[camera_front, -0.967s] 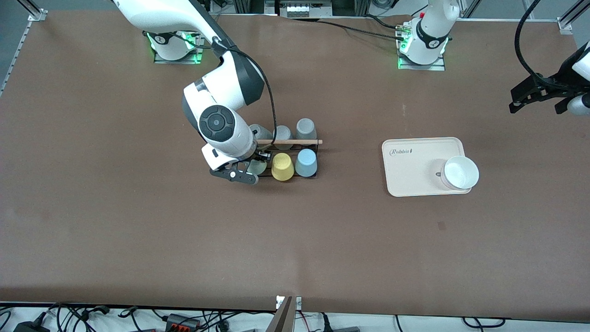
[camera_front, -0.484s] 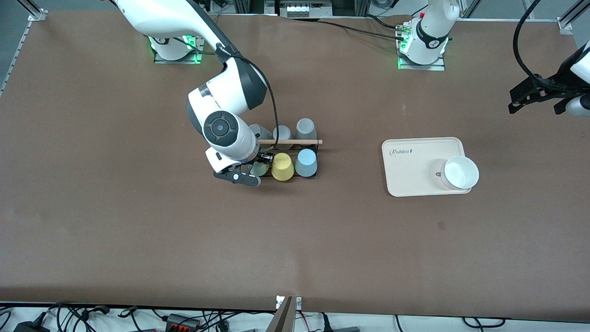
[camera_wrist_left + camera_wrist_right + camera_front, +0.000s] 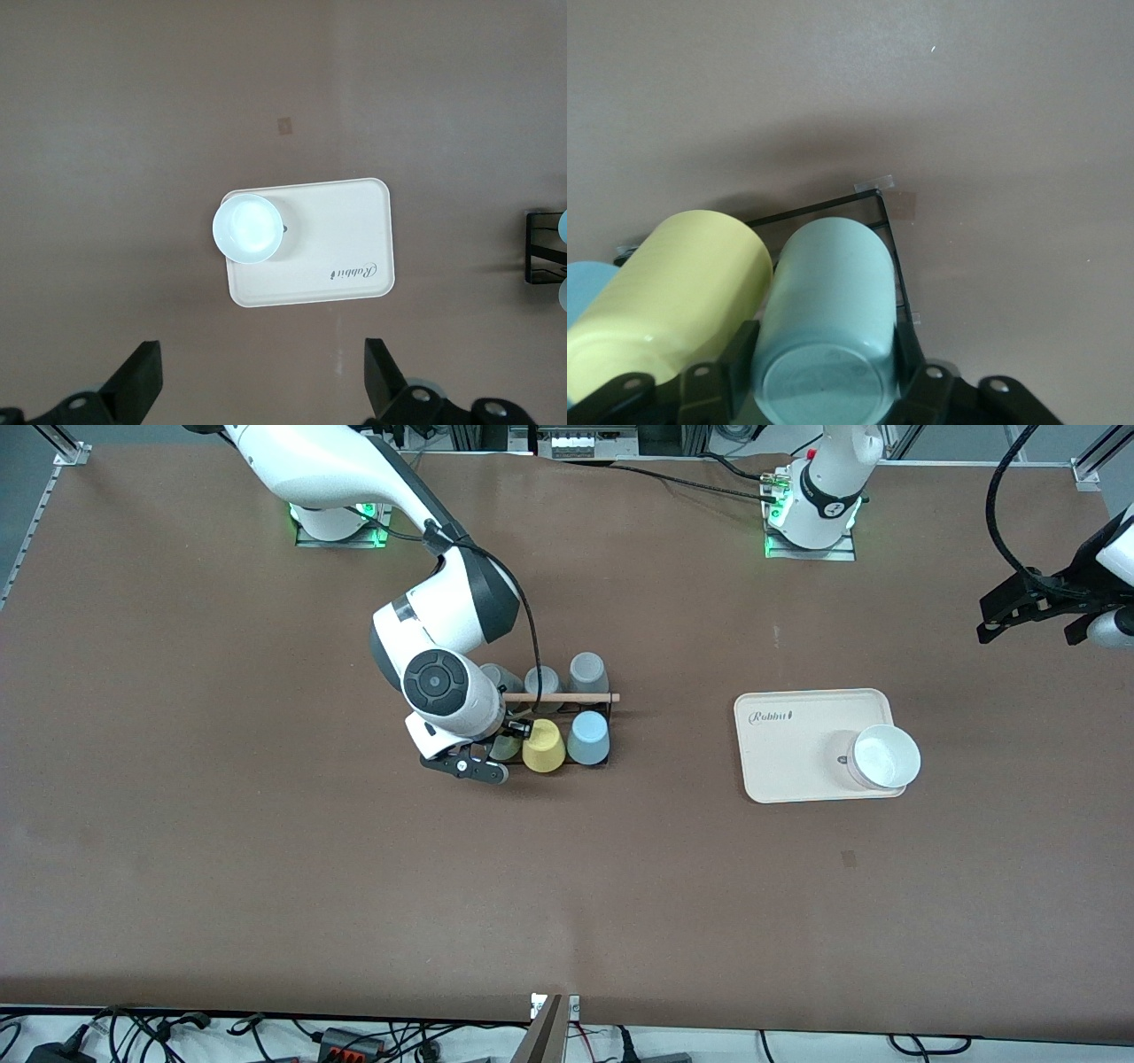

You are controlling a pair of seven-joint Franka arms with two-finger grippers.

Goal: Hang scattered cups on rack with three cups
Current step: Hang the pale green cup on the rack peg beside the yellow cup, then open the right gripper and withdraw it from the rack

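Note:
The black wire rack [image 3: 567, 697] with its wooden rod stands mid-table. My right gripper [image 3: 499, 753] is shut on the pale mint green cup [image 3: 507, 747] and holds it upside down at the rack's corner slot, beside the yellow cup [image 3: 543, 746]. In the right wrist view the mint cup [image 3: 833, 301] sits between my fingers [image 3: 911, 365], over the rack's wire corner [image 3: 888, 232]. The light blue cup [image 3: 588, 738] stands upside down on the rack next to the yellow one. My left gripper [image 3: 1032, 609] waits open and empty above the left arm's end of the table.
Three grey cups [image 3: 586, 670] sit on the rack's row farther from the front camera. A beige tray [image 3: 797, 735] with a white bowl [image 3: 883, 757] lies toward the left arm's end; both show in the left wrist view [image 3: 337, 257].
My right gripper has carried the mint cup sideways toward the yellow cup, into the rack's corner slot. The left arm has not moved.

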